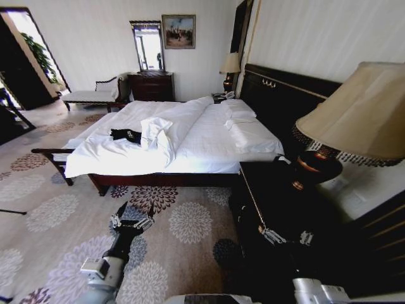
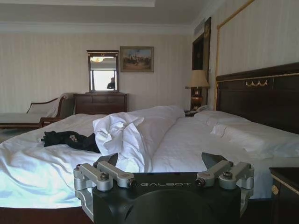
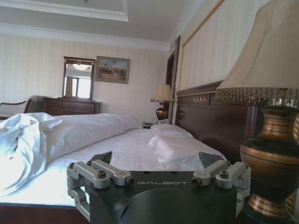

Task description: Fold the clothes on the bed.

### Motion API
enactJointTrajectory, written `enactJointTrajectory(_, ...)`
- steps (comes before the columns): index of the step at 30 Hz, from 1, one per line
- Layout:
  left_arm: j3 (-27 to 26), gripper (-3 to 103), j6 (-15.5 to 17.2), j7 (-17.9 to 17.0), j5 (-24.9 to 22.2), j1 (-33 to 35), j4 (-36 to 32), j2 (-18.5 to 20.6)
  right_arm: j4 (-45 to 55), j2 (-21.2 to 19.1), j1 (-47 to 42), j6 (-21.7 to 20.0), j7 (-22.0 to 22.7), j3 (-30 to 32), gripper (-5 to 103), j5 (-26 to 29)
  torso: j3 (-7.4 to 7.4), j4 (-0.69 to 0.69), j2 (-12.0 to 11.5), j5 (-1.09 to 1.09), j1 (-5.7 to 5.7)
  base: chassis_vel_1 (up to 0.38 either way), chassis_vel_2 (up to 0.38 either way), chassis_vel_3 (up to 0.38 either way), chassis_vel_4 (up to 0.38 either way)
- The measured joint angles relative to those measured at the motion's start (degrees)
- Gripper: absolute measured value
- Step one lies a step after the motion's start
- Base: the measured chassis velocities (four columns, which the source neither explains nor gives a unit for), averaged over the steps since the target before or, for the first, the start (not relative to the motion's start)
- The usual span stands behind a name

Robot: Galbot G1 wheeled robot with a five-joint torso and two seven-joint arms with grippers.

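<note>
Black cloth, the T-shirt (image 1: 126, 135) is lying crumpled on the white bed (image 1: 209, 149) near its foot, just beside the bunched duvet (image 1: 156, 133), its long axis running across the mattress. Left gripper (image 1: 132, 221) and right gripper (image 1: 288, 237) are hanging open, well short of it.

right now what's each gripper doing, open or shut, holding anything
Left gripper: open, holding nothing, short of the bed, away from the black T-shirt.
Right gripper: open, holding nothing, beside the lamp by the headboard.
</note>
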Motion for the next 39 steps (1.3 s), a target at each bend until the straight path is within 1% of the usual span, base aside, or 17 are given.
enactJointTrajectory(6, 0.40, 100, 0.57, -0.10, -1.18, 0.03, -0.49, 0.22, 2.23, 1.44, -1.14, 1.43, -1.22, -0.10, 100, -2.38, 0.00, -0.01, 0.00, -0.02, 0.00, 0.000, 0.000, 0.000, 0.000)
enactJointTrajectory(8, 0.31, 100, 0.48, -0.04, 0.05, -0.33, 0.14, 0.26, 2.39, 1.63, -1.21, 1.86, -2.93, -0.10, 100, -2.01, 0.00, -0.01, 0.00, 0.00, 0.00, 0.000, 0.000, 0.000, 0.000)
enactJointTrajectory(9, 0.31, 100, 0.48, -0.04, 0.05, -0.33, 0.14, 0.26, 2.39, 1.63, -1.21, 1.86, -2.93, -0.10, 100, -2.01, 0.00, -0.01, 0.00, 0.00, 0.00, 0.000, 0.000, 0.000, 0.000)
enactJointTrajectory(11, -0.11, 100, -1.26, 0.16, 3.60, -0.98, 2.57, 0.11, 2.39, 1.61, -1.78, 1.92, -4.01, -0.39, 100, -0.44, 0.00, -0.01, 0.00, -0.02, 0.00, 0.000, 0.000, 0.000, 0.000)
enactJointTrajectory(14, 0.01, 100, -2.07, 0.14, 4.12, -0.86, 3.42, -0.10, 0.79, 1.58, -0.90, 2.34, -4.04, -0.03, 100, -0.38, 0.00, -0.01, 0.00, -0.03, -0.01, 0.000, 0.000, 0.000, 0.000)
enactJointTrajectory(17, 0.46, 100, -1.86, -0.12, 2.11, -0.03, 2.73, -0.30, -1.58, 1.92, 0.54, 3.32, -3.59, 0.62, 100, -1.40, 0.00, 0.02, 0.00, 0.00, 0.00, 0.000, 0.000, 0.000, 0.000)
enactJointTrajectory(19, -0.22, 100, -2.02, -1.15, 3.88, -0.24, 2.73, -0.29, -2.27, 2.59, 0.68, 3.10, -2.19, 0.46, 100, -2.16, 0.00, -0.01, 0.00, 0.00, 0.00, 0.000, 0.000, 0.000, 0.000)
enactJointTrajectory(23, -0.71, 100, -2.42, -1.54, 4.73, -0.37, 2.99, 0.10, -2.28, 3.01, 0.65, 2.14, -1.08, 0.15, 100, -2.84, 0.00, -0.01, 0.01, -0.02, 0.00, 0.000, 0.000, 0.000, 0.000)
enactJointTrajectory(25, -0.63, 100, -2.43, -1.79, 3.29, -0.28, 3.29, 0.41, -2.62, 3.23, 1.41, 1.38, -0.50, 0.07, 100, -3.14, 0.00, -0.01, 0.00, -0.01, 0.00, 0.000, 0.000, 0.000, 0.000)
enactJointTrajectory(29, -0.34, 100, -3.24, -1.81, 2.28, -0.16, 3.20, 0.75, -2.66, 2.63, 2.70, 0.98, -0.87, -0.06, 100, -0.94, 0.00, -0.01, 0.00, -0.01, 0.00, 0.000, 0.000, 0.000, 0.000)
enactJointTrajectory(31, -0.33, 100, -2.95, -1.73, -0.76, -0.17, 1.79, 1.15, -2.23, 1.79, 3.32, 0.64, -1.25, 0.00, 100, 1.07, 0.00, -0.01, 0.00, -0.01, 0.00, 0.000, 0.000, 0.000, 0.000)
enactJointTrajectory(33, -0.35, 100, -2.22, -1.17, -5.55, -0.30, 0.11, 1.83, -1.89, 0.50, 4.09, 0.46, -1.66, 0.19, 100, 3.29, 0.00, -0.01, 0.00, 0.00, 0.00, 0.000, 0.000, 0.000, 0.000)
enactJointTrajectory(34, -0.35, 100, -2.22, -1.17, -5.55, -0.30, 0.11, 1.83, -1.89, 0.50, 4.09, 0.46, -1.66, 0.19, 100, 3.29, 0.00, -0.01, 0.00, 0.00, 0.00, 0.000, 0.000, 0.000, 0.000)
enactJointTrajectory(36, -0.43, 100, -2.28, -0.63, -7.91, -0.50, -0.27, 2.40, -1.78, -0.62, 4.56, 0.39, -1.73, 0.28, 100, 4.84, 0.00, -0.01, 0.00, 0.00, -0.01, 0.000, 0.000, 0.000, 0.000)
enactJointTrajectory(39, -0.67, 100, -3.12, -0.21, -7.60, -0.57, -0.05, 2.61, -1.93, -1.57, 4.85, 0.78, -2.00, 0.87, 100, 5.32, 0.00, 0.00, 0.00, -0.01, 0.00, 0.000, 0.000, 0.000, 0.000)
